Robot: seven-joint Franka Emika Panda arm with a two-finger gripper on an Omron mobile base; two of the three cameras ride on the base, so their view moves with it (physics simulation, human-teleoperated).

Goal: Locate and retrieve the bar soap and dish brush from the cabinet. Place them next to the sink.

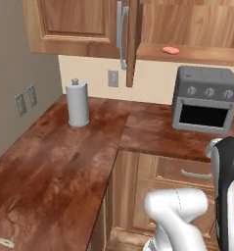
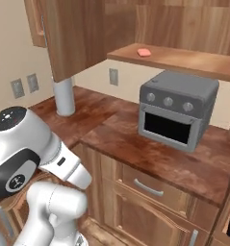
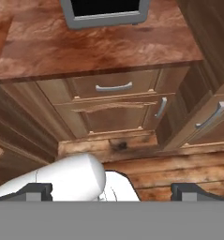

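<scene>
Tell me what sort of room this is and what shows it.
A rendered home kitchen, by the look of it. A grey toaster oven stands on a wood-grain counter that turns a corner, a paper towel roll stands near the wall, and an open wall cabinet holds a pink bar soap on its shelf.

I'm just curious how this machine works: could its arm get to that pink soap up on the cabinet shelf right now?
Probably yes. The cabinet door stands open, and the bar soap lies bare near the shelf's front edge above the toaster oven. The arm is folded low, with the fingers pointing down, so it must rise first.
</scene>
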